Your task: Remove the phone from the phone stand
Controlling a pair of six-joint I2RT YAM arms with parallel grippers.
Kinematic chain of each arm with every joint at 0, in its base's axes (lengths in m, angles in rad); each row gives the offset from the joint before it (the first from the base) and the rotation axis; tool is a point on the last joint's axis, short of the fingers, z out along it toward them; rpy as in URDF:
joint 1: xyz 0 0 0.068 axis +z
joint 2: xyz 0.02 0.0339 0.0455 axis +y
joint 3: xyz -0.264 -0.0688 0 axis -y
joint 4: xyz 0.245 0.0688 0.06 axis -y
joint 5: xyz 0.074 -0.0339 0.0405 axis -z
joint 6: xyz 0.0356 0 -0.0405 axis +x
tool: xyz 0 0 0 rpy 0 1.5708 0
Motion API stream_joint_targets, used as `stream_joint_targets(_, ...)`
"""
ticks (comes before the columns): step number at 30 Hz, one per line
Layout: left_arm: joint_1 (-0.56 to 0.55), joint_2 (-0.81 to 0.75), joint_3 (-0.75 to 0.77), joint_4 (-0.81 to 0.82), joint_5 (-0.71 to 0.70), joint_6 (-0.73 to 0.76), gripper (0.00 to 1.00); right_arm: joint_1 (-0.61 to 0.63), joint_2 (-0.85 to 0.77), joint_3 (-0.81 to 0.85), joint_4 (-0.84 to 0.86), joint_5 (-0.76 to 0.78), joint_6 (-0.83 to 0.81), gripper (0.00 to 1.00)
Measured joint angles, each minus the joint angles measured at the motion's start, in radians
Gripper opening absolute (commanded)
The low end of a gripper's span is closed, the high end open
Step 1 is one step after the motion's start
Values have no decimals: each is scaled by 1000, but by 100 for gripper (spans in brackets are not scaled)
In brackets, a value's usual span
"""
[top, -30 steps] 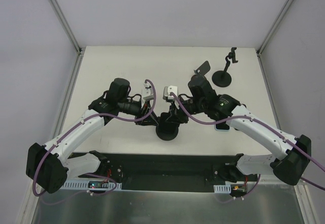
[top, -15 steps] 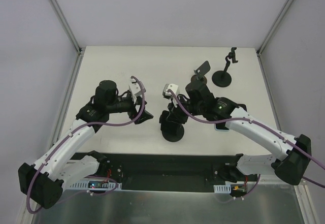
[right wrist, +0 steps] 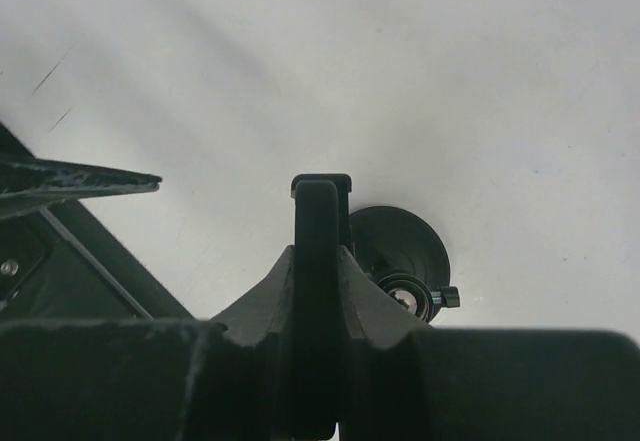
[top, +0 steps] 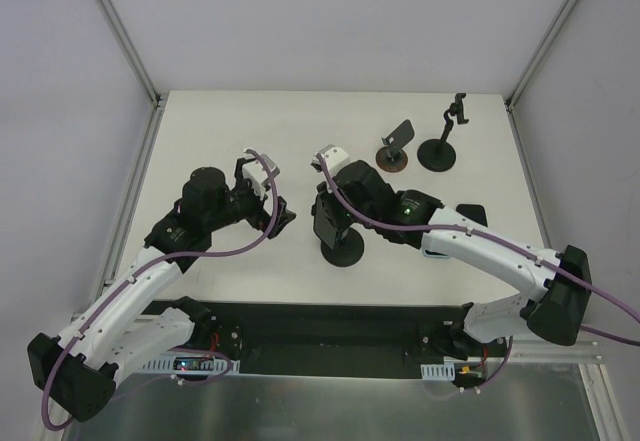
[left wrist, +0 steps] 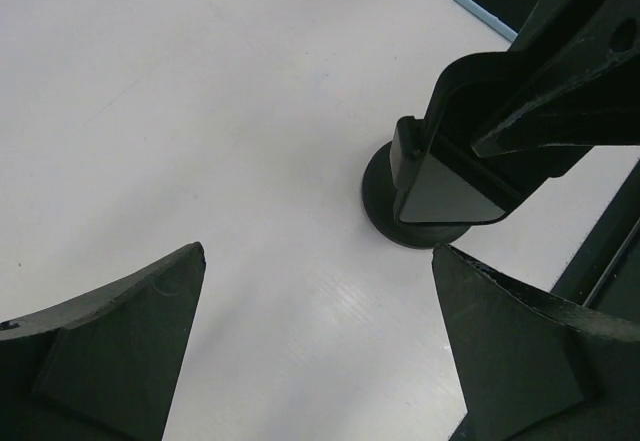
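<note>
The phone (right wrist: 318, 301) is a thin black slab, seen edge-on in the right wrist view. My right gripper (right wrist: 318, 261) is shut on it, one finger on each face. Just behind it are the phone stand's black clamp (right wrist: 322, 183) and its round base (right wrist: 400, 246). Whether the phone still sits in the clamp I cannot tell. From above, the phone (top: 324, 229) stands over the phone stand's base (top: 345, 251) with the right gripper (top: 330, 216) on it. My left gripper (top: 277, 217) is open and empty, to the left of the stand. Its fingertips frame bare table in front of the phone (left wrist: 450, 186).
A small stand with a brown base (top: 393, 158) and a taller black stand (top: 440, 151) are at the back right. A second phone in a light blue case (top: 468, 215) lies flat under the right arm. White walls enclose the table on three sides.
The left gripper has opened wide and drawn back to the left, away from the stand. The right gripper, still shut on the phone, has shifted slightly left and farther back.
</note>
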Motion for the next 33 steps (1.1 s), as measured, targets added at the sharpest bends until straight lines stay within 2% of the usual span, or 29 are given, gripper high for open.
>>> stream_joint_targets(1, 0, 0, 0, 0, -16, -6, 96, 0, 5, 3, 3, 23, 13, 26)
stream_joint_targets(6, -14, 1, 0, 7, -44, -37, 97, 1, 7, 4, 20, 95, 48, 52)
stream_joint_targets(7, -20, 3, 0, 9, -52, -47, 98, 1, 5, 3, 27, 103, 51, 61)
stream_joint_targets(10, -47, 9, 0, 11, -81, -92, 99, 0, -11, -4, 48, 120, 57, 76)
stream_joint_targets(15, -111, 10, 0, 18, -167, -248, 99, -2, -99, -35, 66, 144, 45, 90)
stream_joint_targets(17, -152, 10, 3, 18, -227, -305, 99, -11, -145, -47, 68, 151, 37, 99)
stream_joint_targets(23, -361, 49, 98, -5, -475, -440, 99, -90, -346, -155, 84, 229, 17, 96)
stream_joint_targets(28, -554, 191, 258, -18, -754, -480, 99, -216, -469, -316, 126, 259, 29, 96)
stream_joint_targets(33, -684, 378, 381, -37, -1010, -475, 99, -358, -532, -501, 184, 229, 69, 96)
